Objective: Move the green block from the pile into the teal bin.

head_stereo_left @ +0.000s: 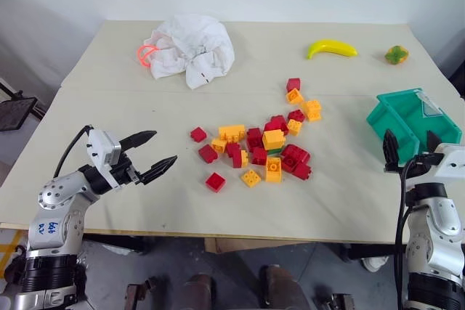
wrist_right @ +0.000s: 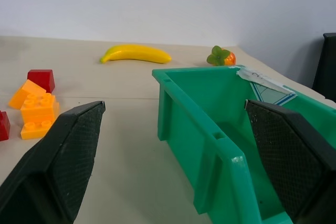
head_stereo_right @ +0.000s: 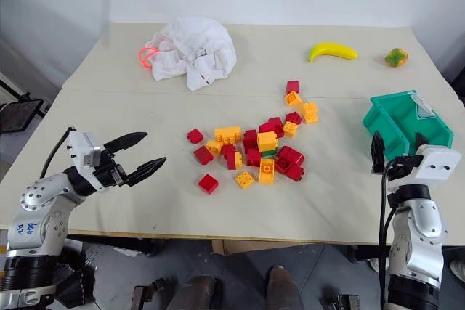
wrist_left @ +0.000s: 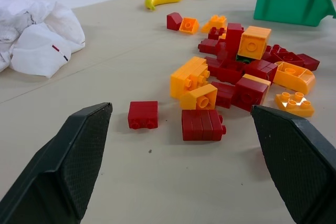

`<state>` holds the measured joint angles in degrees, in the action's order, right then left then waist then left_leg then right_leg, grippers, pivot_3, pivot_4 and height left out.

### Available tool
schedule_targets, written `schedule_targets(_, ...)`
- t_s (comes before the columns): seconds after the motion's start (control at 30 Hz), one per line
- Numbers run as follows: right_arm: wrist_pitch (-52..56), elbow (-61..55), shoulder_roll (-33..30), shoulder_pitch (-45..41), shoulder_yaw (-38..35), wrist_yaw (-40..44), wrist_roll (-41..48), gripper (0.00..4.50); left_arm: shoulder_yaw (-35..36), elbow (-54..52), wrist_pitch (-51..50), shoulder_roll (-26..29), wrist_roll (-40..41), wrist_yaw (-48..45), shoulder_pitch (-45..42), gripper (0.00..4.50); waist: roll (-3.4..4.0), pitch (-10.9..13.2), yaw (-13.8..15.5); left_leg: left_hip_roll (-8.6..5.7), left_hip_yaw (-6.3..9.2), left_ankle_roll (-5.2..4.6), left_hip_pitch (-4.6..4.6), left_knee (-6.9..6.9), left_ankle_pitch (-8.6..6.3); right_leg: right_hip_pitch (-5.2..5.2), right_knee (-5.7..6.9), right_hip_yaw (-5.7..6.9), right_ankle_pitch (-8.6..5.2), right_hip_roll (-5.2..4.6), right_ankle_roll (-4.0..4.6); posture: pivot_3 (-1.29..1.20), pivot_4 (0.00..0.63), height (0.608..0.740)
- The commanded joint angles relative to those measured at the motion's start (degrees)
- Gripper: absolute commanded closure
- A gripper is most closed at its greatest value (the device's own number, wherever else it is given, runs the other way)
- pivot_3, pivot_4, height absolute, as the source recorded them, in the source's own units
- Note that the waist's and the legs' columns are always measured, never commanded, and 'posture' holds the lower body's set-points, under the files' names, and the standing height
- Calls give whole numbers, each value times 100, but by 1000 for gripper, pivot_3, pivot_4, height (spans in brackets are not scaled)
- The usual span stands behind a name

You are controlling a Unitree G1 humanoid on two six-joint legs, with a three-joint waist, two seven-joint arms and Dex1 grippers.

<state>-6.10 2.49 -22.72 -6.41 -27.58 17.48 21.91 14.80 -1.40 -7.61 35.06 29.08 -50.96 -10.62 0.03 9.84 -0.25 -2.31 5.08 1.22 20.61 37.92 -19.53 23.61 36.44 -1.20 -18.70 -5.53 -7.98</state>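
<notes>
— Caught at which step?

— At the very start, by the look of it: nothing grasped yet. Found the left gripper (head_stereo_left: 164, 147) at the near left of the table (head_stereo_left: 109, 107), spread wide and empty, aimed right toward the pile (head_stereo_left: 254, 136) but well apart from it. Found the right gripper (head_stereo_left: 412, 147) at the near right, likewise wide and empty, just beside the near edge of the teal bin (head_stereo_left: 379, 116).

— And located the green block where?

— In the middle of the pile, toward its near side: spotted the green block (head_stereo_left: 274, 152) only as a thin sliver under a yellow brick (head_stereo_left: 273, 139), hemmed in by red bricks (head_stereo_left: 294, 156).

— Pointed which way?

— Could not tell. Saw too little of it to judge whether studs faced up or sideways. Being square, offered no long axis to speak of anyway.

— Called for what next?

— Probably a reach into the pile's centre — with the covering yellow brick nudged off or lifted first, or a narrow pinch slipped in beside the red neighbours. Then a carry right to the bin. Risked scattering loose bricks if rushed.
</notes>
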Motion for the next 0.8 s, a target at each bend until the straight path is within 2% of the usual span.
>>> schedule_targets(0.03,-74,-58,-124,-45,-148,34,73,20,139,-97,20,6,85,41,-94,0,0,0,0,0,0,0,0,0,0,0,0,0,0,0,0,0,150,740)
schedule_targets(0.47,24,-35,-250,-180,-44,392,224,20,80,-203,-242,-42,226,-22,-159,0,0,0,-2,0,0,0,0,0,0,0,0,0,0,0,0,0,150,740)
schedule_targets(0.7,431,-532,-780,-231,617,1758,548,20,123,312,-141,85,98,-146,-494,0,0,0,-8,0,0,0,0,1,0,0,0,1,0,2,0,0,150,740)
schedule_targets(0.8,661,-726,-978,-234,681,2172,815,571,132,446,-100,226,60,-316,-528,0,-1,0,1,1,0,-1,0,1,0,0,-1,1,0,2,0,0,150,740)
